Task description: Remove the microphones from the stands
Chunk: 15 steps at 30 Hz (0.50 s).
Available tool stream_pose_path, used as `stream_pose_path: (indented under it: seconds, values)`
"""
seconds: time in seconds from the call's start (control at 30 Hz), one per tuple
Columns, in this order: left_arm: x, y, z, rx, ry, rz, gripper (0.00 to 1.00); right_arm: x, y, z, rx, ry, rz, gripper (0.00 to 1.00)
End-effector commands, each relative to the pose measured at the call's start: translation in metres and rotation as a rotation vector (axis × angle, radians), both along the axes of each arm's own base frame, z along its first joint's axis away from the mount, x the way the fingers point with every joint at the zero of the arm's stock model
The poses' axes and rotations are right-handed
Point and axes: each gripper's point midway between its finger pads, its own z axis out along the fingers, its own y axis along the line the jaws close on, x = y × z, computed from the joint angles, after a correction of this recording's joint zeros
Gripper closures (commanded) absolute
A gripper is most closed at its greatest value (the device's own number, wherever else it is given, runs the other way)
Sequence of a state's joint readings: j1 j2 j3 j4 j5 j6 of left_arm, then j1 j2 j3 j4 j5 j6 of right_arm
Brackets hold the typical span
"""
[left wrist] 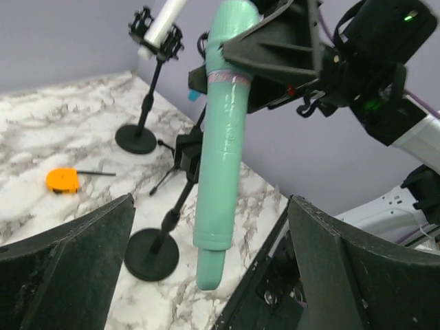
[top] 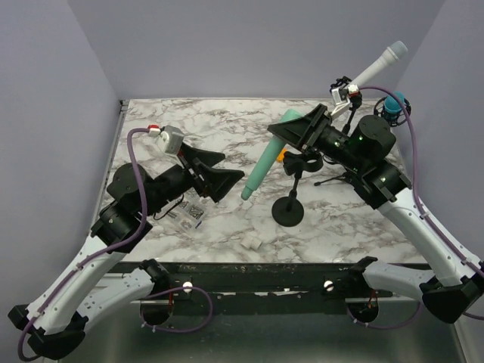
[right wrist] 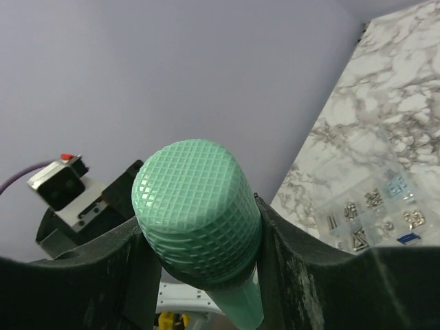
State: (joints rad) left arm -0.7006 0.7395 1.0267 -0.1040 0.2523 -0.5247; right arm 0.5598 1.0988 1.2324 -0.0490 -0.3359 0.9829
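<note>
Marble worktop (top: 227,128). Above the stand (top: 288,210), right gripper (top: 293,128), fingers pinching the mint microphone (top: 261,165) by the head, hanging clear, left of the stand. Further left, left gripper (top: 227,170), fingers spread wide. Behind the stand, rear stand (left wrist: 136,139) holding white microphone (top: 382,62); base blocked by right arm (top: 393,193) from above, plain from left wrist. Three microphones, two round bases. Left again, parts box (top: 187,213); behind, orange tape (left wrist: 62,180).

Smooth mint plastic microphone (left wrist: 223,158) — diamond-textured head, matt black stand (top: 289,210), glossy marble-look tabletop (top: 227,136)
</note>
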Motion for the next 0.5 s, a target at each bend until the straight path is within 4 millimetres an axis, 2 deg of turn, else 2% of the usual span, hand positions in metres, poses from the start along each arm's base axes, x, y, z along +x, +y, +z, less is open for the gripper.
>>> stream_pose_path:
  seconds: [0.0,0.2,0.33,0.47]
  values:
    - [0.001,-0.016,-0.040,0.074,0.193,-0.057,0.13,-0.028,0.015,0.034,0.104,-0.077,0.109,0.99]
    - [-0.001,-0.037,-0.040,0.113,0.197,-0.081,0.21,-0.037,0.021,0.033,0.102,-0.079,0.124,0.99]
    - [-0.008,-0.051,-0.033,0.104,0.171,-0.113,0.31,-0.038,0.019,0.032,0.094,-0.085,0.109,0.99]
    - [-0.013,-0.060,-0.031,0.095,0.162,-0.143,0.33,-0.039,0.016,0.032,0.092,-0.090,0.101,0.99]
